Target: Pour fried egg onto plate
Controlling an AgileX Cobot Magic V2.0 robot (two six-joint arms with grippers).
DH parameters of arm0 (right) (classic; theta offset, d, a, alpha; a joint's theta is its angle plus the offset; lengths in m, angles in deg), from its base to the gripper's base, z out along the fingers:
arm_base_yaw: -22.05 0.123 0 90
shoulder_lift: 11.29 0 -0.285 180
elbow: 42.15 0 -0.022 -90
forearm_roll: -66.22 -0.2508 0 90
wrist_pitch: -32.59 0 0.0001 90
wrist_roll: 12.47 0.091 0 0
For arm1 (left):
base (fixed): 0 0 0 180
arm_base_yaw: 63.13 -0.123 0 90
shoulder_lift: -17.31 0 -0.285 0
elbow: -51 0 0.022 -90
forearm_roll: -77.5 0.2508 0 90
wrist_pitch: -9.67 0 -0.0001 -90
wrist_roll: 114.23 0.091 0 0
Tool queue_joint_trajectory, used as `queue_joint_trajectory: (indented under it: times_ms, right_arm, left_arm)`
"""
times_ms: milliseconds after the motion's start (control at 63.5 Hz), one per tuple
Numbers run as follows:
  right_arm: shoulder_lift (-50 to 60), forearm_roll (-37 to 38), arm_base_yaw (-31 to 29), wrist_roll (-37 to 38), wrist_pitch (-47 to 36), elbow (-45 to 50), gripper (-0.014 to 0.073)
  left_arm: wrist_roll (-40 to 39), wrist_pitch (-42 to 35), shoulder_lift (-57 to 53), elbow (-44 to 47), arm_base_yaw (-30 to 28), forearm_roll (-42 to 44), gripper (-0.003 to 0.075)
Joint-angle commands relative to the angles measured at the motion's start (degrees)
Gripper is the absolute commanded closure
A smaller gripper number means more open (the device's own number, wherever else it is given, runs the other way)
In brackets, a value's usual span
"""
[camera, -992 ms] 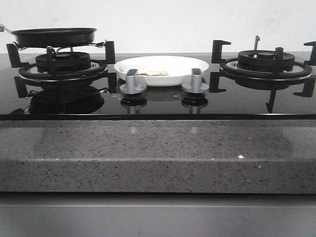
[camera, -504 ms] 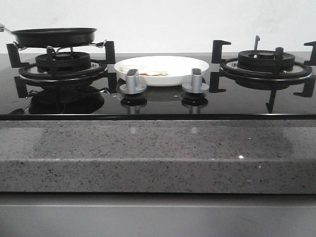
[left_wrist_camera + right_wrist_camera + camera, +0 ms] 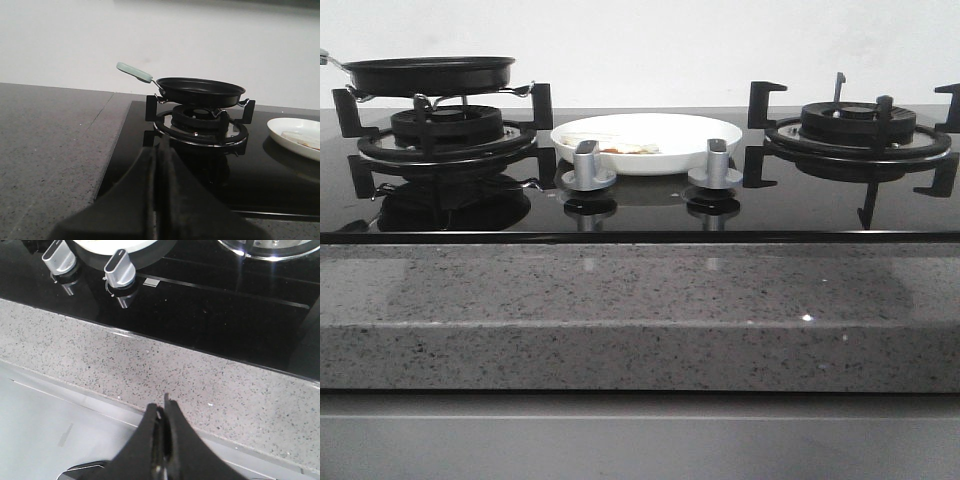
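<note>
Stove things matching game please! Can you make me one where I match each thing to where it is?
Things:
1. frying pan
2. fried egg
3. plate
4. knobs

Places:
A. between the two burners
B. on the left burner
C. in front of the plate
D. lying on the plate

Pairs: 1-B, 2-D, 3-A, 4-C

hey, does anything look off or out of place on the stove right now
Nothing stands out. The frying pan sits level on the left burner, the fried egg lies on the plate between the burners, with no spill on the glass. Both tools, left and right, are shut and hold nothing.
</note>
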Motion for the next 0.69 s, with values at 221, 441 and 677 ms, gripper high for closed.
queue_joint_trajectory:
  times_ms: [221,441,677]
  right_arm:
    - [-0.17,0.06,-0.01,-0.3,-3.6,-1.34,0.0663]
    - [-0.17,0.06,-0.01,-0.3,-3.6,-1.34,0.0663]
    - [-0.17,0.06,-0.01,-0.3,-3.6,-1.34,0.0663]
  left_arm:
    - [-0.88,-5.78,-1.08,0.33,-0.24,0.23,0.0741]
    - [-0.88,-5.77,-1.08,0.33,-0.24,0.23,0.0741]
    - [-0.88,-5.77,-1.08,0.33,-0.24,0.23,0.0741]
